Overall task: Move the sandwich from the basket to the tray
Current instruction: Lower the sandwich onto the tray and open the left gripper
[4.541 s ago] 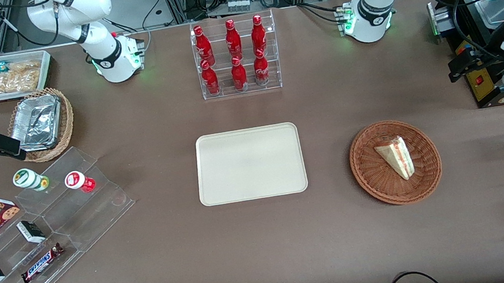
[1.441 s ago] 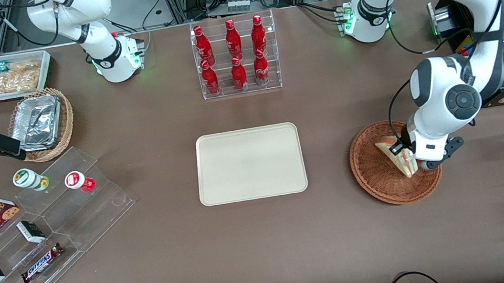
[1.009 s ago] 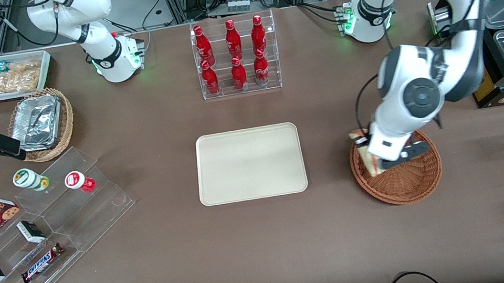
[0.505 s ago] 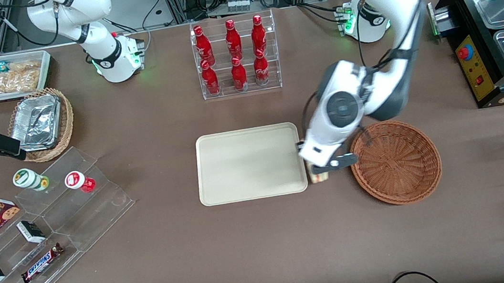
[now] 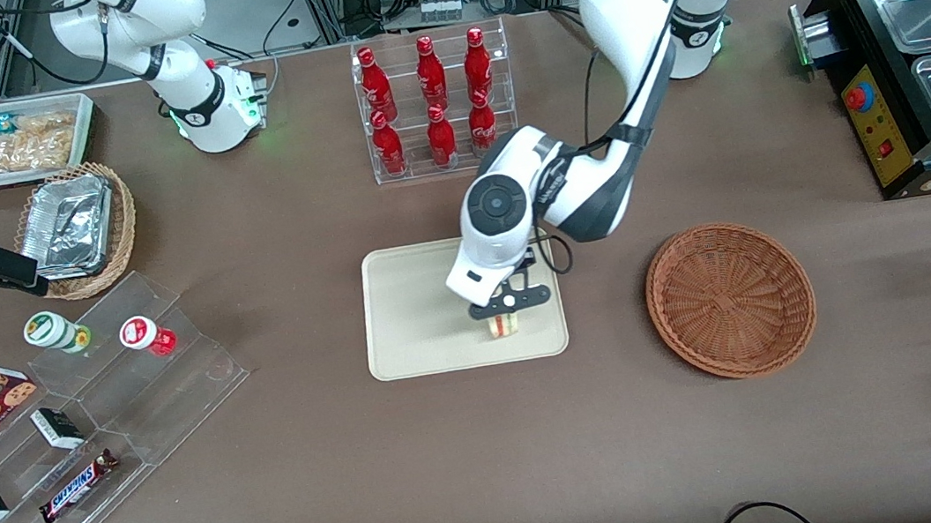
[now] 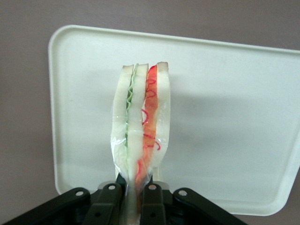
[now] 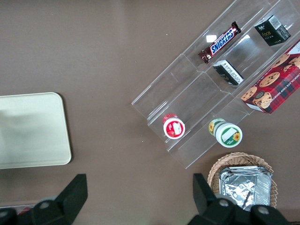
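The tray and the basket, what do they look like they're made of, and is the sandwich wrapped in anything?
The tray looks like smooth matte cream plastic, moulded with rounded corners and a low rim. The basket looks like reddish-brown woven wicker; its weave shows in rings. The sandwich, held over the tray by the shut pincer, seems wrapped in thin clear film, judging by glossy wrinkles along its edges.

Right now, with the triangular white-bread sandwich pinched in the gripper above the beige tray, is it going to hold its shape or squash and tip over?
The sandwich, pinched on edge by the gripper over the tray, probably squashes easily: its clear wrap bulges. Set down this narrow, it would likely topple flat.
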